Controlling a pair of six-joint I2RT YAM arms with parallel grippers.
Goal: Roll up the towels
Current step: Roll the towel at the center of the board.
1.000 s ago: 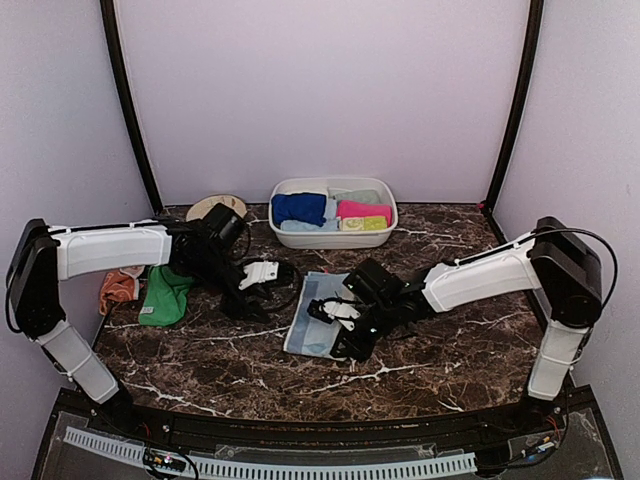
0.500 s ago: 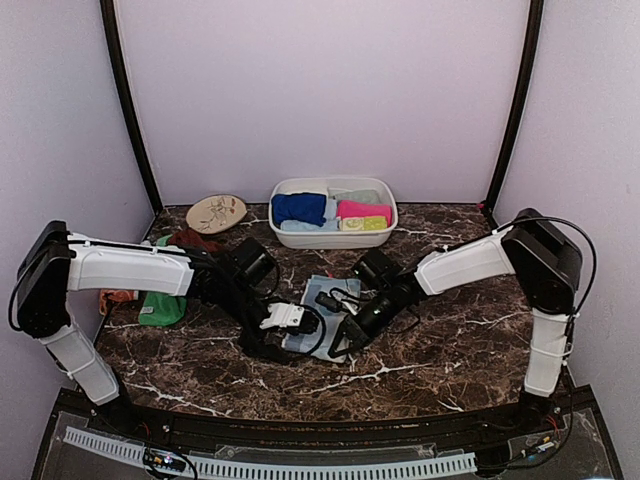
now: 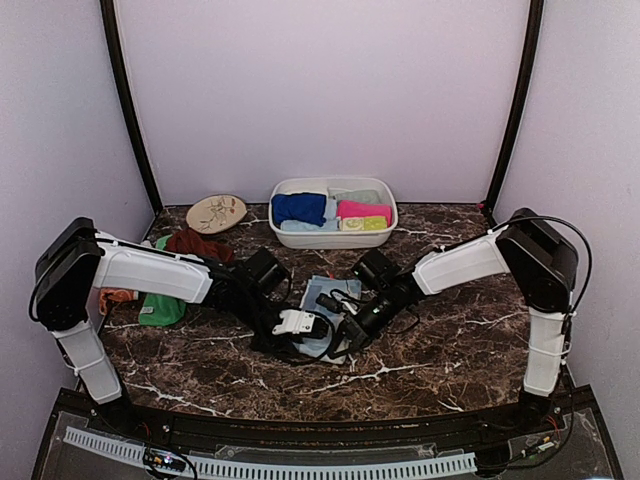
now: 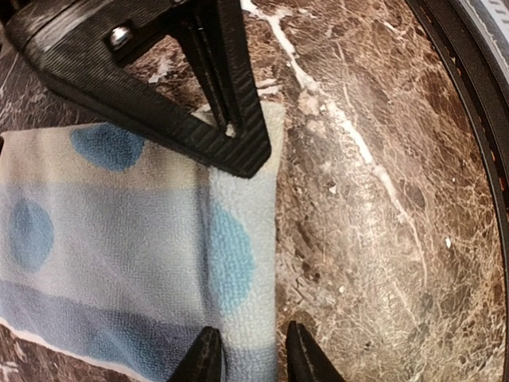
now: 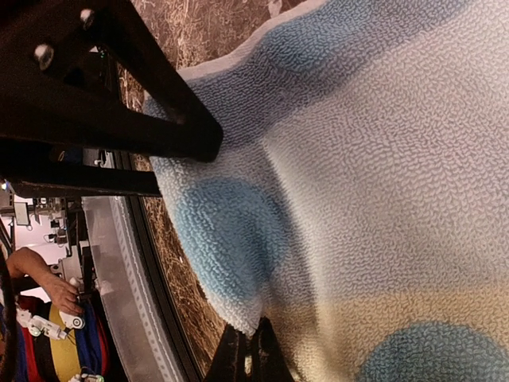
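A pale towel with blue dots lies flat at the table's middle. It covers about the left half of the left wrist view and most of the right wrist view. My left gripper is at its near edge, and its jaws stand a little apart with that edge between them. My right gripper is beside it and is shut on the towel's near corner. A green towel, a rust-brown towel and a peach towel lie at the left.
A white oval tub at the back middle holds rolled towels: royal blue, pink and others. A cream leaf-pattern plate lies at the back left. The two grippers are close together, and each shows in the other's wrist view.
My left arm has moved a short way down to the dotted towel's near edge. My right gripper has shifted slightly along that edge and stays on the towel.
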